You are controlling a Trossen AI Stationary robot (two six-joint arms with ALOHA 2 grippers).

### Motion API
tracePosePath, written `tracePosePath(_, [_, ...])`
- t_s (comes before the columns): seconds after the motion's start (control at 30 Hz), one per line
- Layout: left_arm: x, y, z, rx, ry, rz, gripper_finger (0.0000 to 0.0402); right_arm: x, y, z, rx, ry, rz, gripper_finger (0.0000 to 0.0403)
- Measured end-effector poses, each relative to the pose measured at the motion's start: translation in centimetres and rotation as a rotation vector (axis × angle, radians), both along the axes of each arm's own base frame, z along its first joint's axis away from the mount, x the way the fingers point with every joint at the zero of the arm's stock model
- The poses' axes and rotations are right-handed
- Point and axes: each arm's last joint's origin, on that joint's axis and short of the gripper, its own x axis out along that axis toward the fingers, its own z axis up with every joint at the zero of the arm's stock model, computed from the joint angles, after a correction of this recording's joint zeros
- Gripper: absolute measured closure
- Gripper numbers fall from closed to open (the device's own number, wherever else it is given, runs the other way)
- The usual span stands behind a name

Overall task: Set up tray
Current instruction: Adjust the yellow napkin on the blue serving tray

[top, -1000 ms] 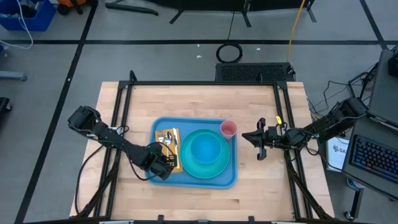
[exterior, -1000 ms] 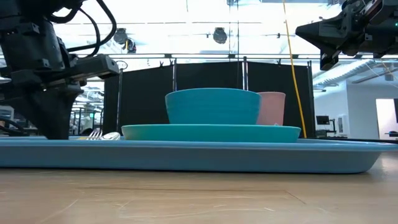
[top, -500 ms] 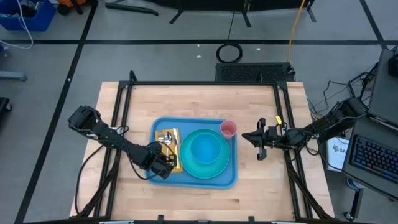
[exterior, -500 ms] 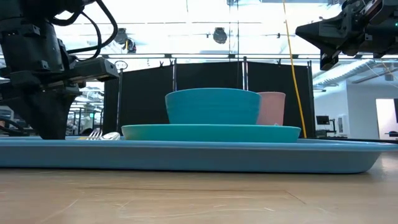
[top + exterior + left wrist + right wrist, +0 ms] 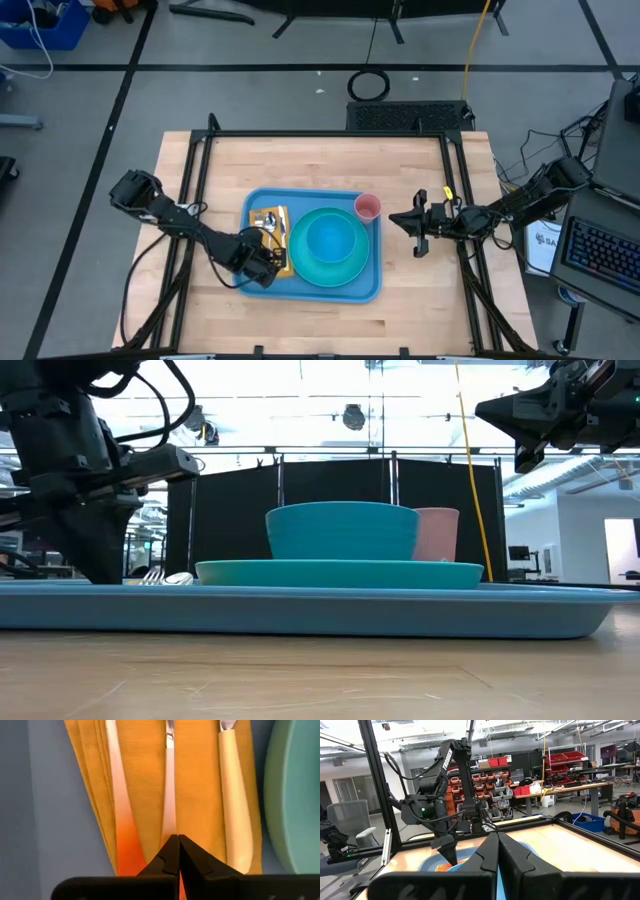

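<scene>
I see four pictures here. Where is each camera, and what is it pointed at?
High view: above, looking straight down; tray, both arms.
Low view: table height, looking level; bowl, pink cup, left gripper.
Left wrist view: on the left arm, facing down; orange napkin, its shut fingers.
Right wrist view: on the right arm, facing across the table; its shut fingers.
All show the tray.

Going off the big turquoise plate (image 5: 329,249) as the anchor: there's a blue bowl (image 5: 330,238) sitting right on top of it, pretty much centered. A pink cup (image 5: 367,207) stands just off the plate's far right edge. On the plate's left side is a folded orange napkin (image 5: 272,240) with cutlery (image 5: 170,785) laid lengthwise on it, light handles side by side. All of that sits on a wooden table (image 5: 300,160).
</scene>
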Motion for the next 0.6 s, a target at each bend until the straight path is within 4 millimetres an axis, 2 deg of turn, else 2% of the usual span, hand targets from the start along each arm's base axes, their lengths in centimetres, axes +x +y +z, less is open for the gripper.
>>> tracePosePath(0.6, [-0.24,0.30,-0.10,-0.037,0.061,0.004,0.0401,0.00,0.00,0.00,0.000,0.000,0.000,0.0403])
